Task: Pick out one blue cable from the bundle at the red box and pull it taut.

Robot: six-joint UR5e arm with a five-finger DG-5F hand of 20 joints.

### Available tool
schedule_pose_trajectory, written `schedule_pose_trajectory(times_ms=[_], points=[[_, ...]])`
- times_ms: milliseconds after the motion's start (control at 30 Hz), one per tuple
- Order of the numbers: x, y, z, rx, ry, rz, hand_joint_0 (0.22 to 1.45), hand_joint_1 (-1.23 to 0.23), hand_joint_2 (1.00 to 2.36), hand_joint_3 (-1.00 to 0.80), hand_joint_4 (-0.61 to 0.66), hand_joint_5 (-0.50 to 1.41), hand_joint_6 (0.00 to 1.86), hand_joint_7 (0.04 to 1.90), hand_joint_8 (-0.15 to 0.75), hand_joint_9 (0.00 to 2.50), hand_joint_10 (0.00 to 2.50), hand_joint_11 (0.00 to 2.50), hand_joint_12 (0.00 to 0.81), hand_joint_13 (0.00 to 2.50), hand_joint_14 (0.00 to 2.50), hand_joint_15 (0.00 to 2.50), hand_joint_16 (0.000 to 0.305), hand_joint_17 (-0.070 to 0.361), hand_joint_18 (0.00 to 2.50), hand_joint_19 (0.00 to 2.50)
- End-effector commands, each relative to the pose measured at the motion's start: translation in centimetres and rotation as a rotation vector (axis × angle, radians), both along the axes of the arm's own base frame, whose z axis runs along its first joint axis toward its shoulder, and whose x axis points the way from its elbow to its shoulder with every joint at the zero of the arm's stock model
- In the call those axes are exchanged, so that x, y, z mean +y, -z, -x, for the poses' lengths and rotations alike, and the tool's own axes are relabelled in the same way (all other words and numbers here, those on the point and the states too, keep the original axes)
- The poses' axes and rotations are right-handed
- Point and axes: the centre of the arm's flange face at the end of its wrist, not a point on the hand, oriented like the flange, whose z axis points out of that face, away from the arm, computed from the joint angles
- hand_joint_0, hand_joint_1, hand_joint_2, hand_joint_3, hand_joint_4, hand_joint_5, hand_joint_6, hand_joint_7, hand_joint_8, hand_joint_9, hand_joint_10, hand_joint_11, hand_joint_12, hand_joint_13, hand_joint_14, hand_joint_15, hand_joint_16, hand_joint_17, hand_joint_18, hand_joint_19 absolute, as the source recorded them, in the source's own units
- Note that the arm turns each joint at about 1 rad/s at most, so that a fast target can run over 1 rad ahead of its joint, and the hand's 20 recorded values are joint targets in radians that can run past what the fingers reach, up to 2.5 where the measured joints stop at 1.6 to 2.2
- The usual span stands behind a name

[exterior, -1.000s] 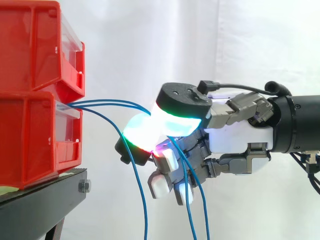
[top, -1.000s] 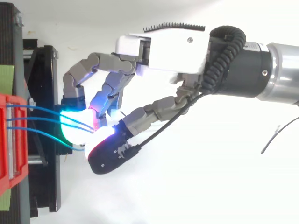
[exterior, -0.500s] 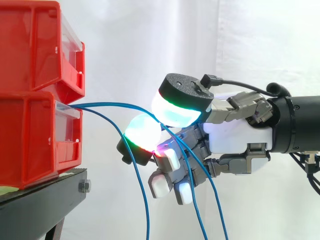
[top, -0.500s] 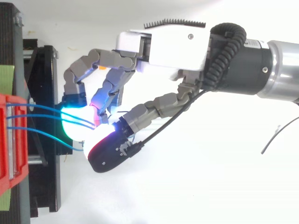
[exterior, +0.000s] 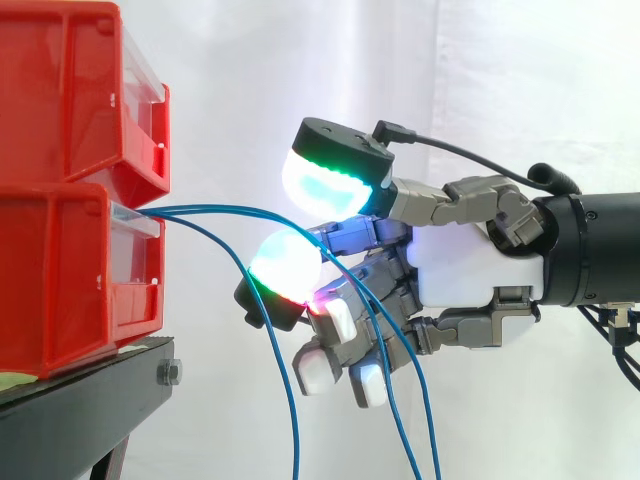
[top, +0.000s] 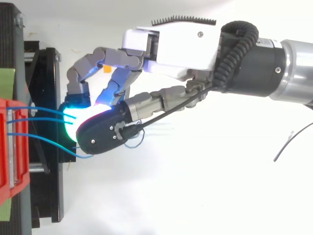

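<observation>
Clearly, the fingers (exterior: 290, 268) were not closed on anything. The thumb (exterior: 330, 180) stood just above the uppermost finger pad with a narrow gap between them, and the lower fingers were curled under the palm. Through this gap ran the blue cables (exterior: 230, 210). They left the front slot of the lower red bin (exterior: 70, 280), arched across toward the hand (exterior: 470, 275), bent down near the glowing pad and then hung slack past the curled fingers. From above, three of them showed at the bin, two close together and the third a little apart. The upper red bin (exterior: 70, 90) sat on top of the lower one, which rested on the black stand (exterior: 90, 400).

To my judgement, no single cable was yet separated, and the risk lay exactly there. If the thumb came down now, it could clamp two neighbouring cables at once, because they ran so near to each other. A thin cable could also slip off the rounded pads during the pull. The curled lower fingers might catch the hanging parts and drag the whole bundle.
</observation>
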Motion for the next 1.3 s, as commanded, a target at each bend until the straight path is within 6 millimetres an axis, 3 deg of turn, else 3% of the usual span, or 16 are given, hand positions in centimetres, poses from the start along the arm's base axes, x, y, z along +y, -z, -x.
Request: schedule_pose_trajectory(times_ms=[0,400,600,767,1000,1267], points=[[-0.03,-0.02,0.00,0.000,0.002,0.000,0.62,-0.46,1.00,-0.50,0.12,-0.14,0.76,1.12,0.307,1.05,0.02,0.77,0.290,0.87,0.01,0.39,0.041,0.093,0.90,0.75],[-0.05,0.09,-0.02,0.001,0.004,0.000,0.61,-0.69,1.02,-0.19,0.12,-0.18,0.85,1.13,0.313,0.96,0.02,0.78,0.294,0.82,0.01,0.39,0.043,0.097,0.87,0.74],[-0.02,-0.02,-0.01,0.000,0.000,0.002,0.66,-0.80,1.02,-0.26,0.07,-0.20,0.88,1.10,0.308,0.92,0.02,0.80,0.299,0.79,0.02,0.38,0.043,0.097,0.86,0.70],[0.01,0.18,0.02,0.004,-0.003,0.003,0.72,-0.85,1.00,-0.45,0.09,-0.21,0.90,1.07,0.302,0.91,0.02,0.80,0.299,0.78,0.01,0.37,0.043,0.096,0.85,0.67],[-0.02,0.06,0.04,0.003,0.000,0.005,0.66,-0.82,1.00,-0.50,0.13,-0.19,0.90,1.06,0.304,0.98,0.03,0.81,0.289,0.83,0.01,0.37,0.042,0.094,0.86,0.67],[0.00,0.06,0.04,0.003,-0.001,0.003,0.60,-0.66,1.00,-0.50,0.14,-0.18,0.88,1.07,0.308,1.03,0.02,0.81,0.285,0.84,0.01,0.37,0.041,0.092,0.88,0.70]])
